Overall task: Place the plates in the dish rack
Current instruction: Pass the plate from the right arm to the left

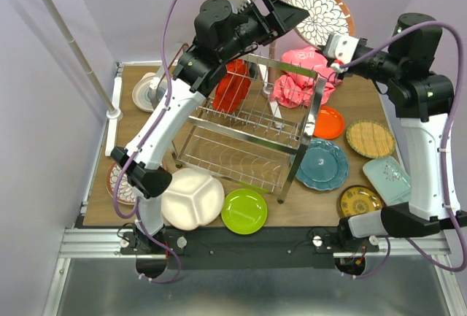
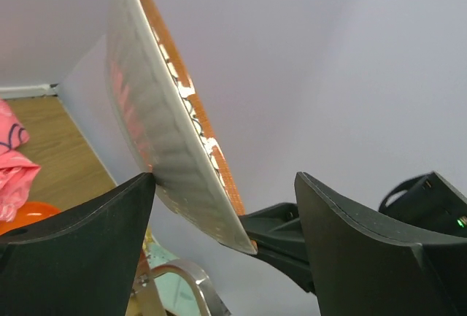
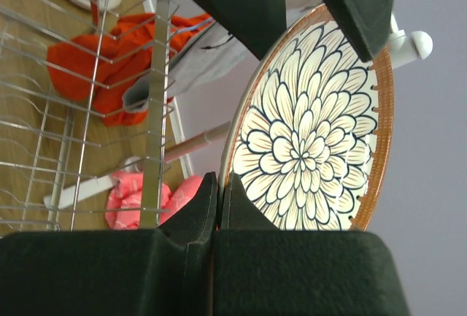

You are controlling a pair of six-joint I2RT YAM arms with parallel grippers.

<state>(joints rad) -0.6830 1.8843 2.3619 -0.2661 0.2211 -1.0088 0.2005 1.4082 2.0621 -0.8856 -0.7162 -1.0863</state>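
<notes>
My right gripper (image 1: 328, 39) (image 3: 224, 181) is shut on the lower rim of a white-and-dark floral plate (image 1: 315, 8) (image 3: 310, 133) with an orange-brown edge, held upright in the air above the far right of the dish rack (image 1: 248, 130). My left gripper (image 1: 286, 11) (image 2: 225, 177) is raised next to it, open. In the left wrist view the plate's rim (image 2: 175, 155) stands edge-on between its fingers, the left fingertip (image 2: 142, 185) at the plate's grey back. More plates lie on the table: white divided (image 1: 191, 198), lime green (image 1: 244, 211), teal (image 1: 321, 164), orange (image 1: 328, 122).
A red cloth (image 1: 232, 86) and a pink cloth (image 1: 299, 79) lie behind the rack. A woven yellow plate (image 1: 370, 139), a pale aqua one (image 1: 387, 177) and a yellow patterned one (image 1: 359, 201) sit at the right. A white-poled rail (image 1: 73, 46) stands far left.
</notes>
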